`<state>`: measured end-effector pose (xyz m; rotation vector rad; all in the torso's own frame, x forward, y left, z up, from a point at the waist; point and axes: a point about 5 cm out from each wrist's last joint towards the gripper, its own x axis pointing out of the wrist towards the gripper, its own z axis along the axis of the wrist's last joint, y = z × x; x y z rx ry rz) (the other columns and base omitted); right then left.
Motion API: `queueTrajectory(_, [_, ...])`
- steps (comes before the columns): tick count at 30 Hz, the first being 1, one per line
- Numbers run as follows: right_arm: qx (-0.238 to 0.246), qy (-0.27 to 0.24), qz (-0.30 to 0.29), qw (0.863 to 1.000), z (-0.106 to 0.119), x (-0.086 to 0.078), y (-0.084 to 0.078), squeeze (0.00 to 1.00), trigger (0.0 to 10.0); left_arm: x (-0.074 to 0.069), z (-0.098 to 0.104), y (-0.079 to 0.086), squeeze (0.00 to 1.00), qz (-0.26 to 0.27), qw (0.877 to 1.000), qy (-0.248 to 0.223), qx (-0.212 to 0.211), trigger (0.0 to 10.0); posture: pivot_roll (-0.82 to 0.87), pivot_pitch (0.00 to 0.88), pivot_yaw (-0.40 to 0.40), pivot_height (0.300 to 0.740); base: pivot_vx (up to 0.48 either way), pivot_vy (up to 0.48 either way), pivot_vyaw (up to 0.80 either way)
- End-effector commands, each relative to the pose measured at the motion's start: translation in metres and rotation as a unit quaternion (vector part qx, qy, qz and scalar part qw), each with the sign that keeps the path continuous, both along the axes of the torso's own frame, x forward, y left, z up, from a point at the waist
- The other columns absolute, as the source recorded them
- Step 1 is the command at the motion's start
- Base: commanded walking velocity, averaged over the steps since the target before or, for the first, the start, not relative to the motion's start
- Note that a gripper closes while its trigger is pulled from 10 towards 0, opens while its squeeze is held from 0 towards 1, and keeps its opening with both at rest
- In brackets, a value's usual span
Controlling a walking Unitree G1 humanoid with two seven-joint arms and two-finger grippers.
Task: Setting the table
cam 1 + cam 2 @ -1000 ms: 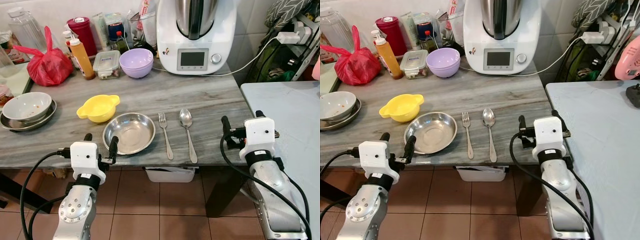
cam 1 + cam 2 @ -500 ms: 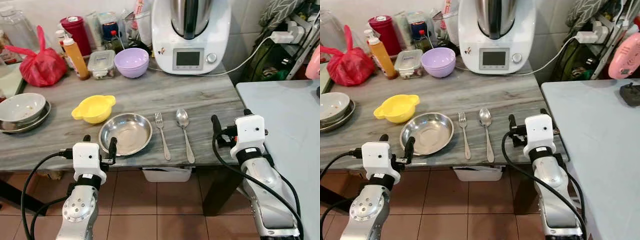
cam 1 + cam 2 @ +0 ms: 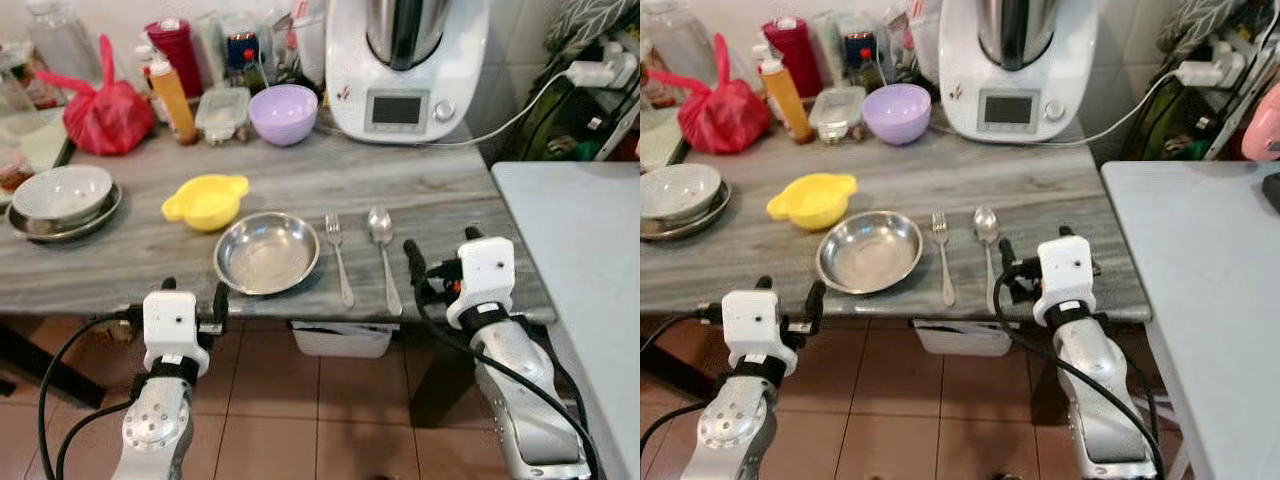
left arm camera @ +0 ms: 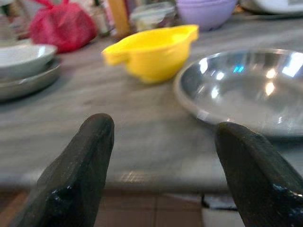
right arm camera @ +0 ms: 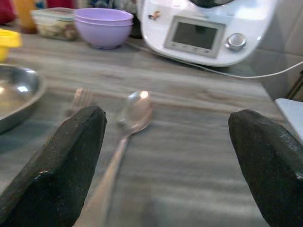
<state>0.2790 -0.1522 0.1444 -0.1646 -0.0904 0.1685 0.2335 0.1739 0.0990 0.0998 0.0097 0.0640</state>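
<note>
left eye view | steel bowl [image 3: 267, 252], fork [image 3: 338, 256], spoon [image 3: 383, 256] near bench [image 3: 120, 270] front edge | left gripper [image 3: 194, 298] fingers wide, empty | right gripper [image 3: 440, 262] fingers wide, empty

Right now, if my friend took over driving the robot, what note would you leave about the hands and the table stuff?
Left gripper: open, holding nothing, at the table's near edge in front of the steel plate.
Right gripper: open, holding nothing, at the near edge just right of the spoon.
Laid out: steel plate, then fork and spoon side by side to its right. The yellow bowl sits just behind the plate on its left.
Farther back: purple bowl, and a stacked white bowl at the left end.
Done: one place looks set.
Left: probably any other dishes; I can't tell which.
</note>
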Motion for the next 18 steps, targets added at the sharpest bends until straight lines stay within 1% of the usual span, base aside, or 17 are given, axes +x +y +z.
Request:
queueTrajectory(1, [0.004, 0.002, 0.004, 1.000, 0.0002, -0.0006, 0.0011, 0.00, 10.0, -0.0032, -0.0023, 0.0040, 0.00, 0.004, 1.000, 0.008, 0.007, 10.0, -0.11, 0.064, 0.069, 0.740, -0.356, 0.000, 0.00])
queueTrajectory(18, [0.004, -0.002, 0.002, 1.000, 0.0022, 0.0009, 0.0031, 0.00, 10.0, -0.0020, -0.0024, 0.0047, 0.00, -0.006, 1.000, 0.013, 0.014, 10.0, -0.11, 0.068, 0.081, 0.740, -0.361, 0.000, 0.00])
